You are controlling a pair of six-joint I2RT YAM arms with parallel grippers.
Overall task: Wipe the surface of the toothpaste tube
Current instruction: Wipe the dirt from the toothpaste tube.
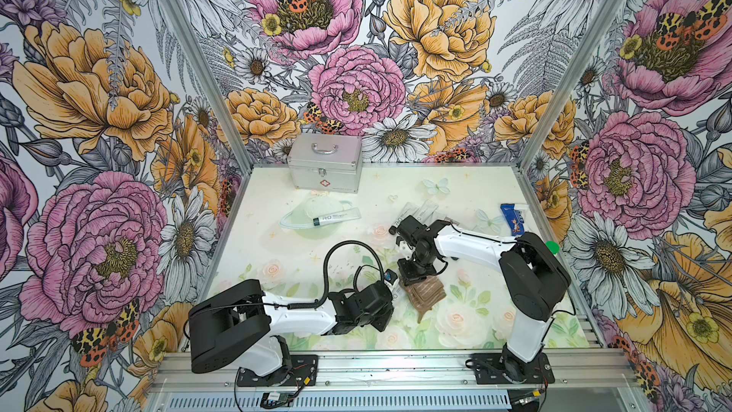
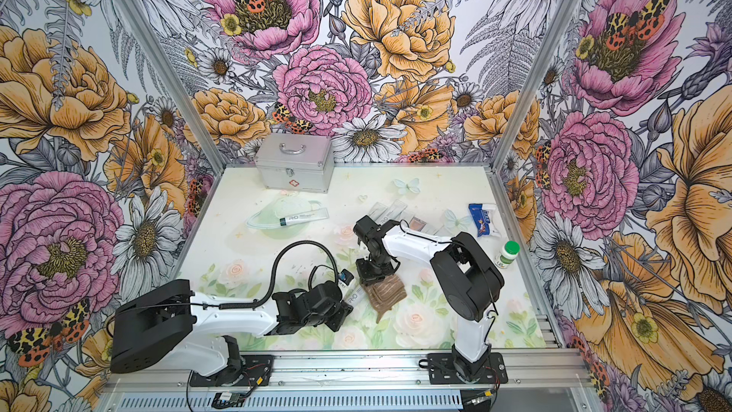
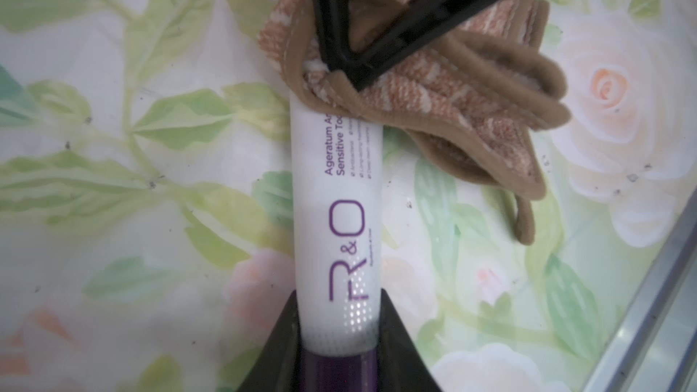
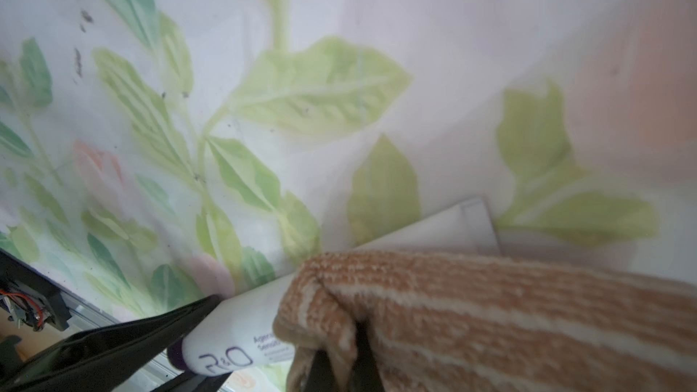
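Toothpaste tube (image 3: 335, 201), near the front middle of the table (image 1: 277, 192): light, soft-walled and probably slick, so best held at its stiff purple cap end, where the left claw (image 3: 338, 296) is clamped. The right claw (image 3: 349, 69), closed on a brown cloth (image 3: 471, 115), covers its far half. The metal case (image 1: 325, 162), spare tube (image 1: 336, 216) and blue packet (image 1: 513, 219) lie well apart; nothing blocks.

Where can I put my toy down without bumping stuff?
Bare mat at the front, between the cloth and rail; also along the back, between the silver case and blue packet. The middle is crowded around the tube.
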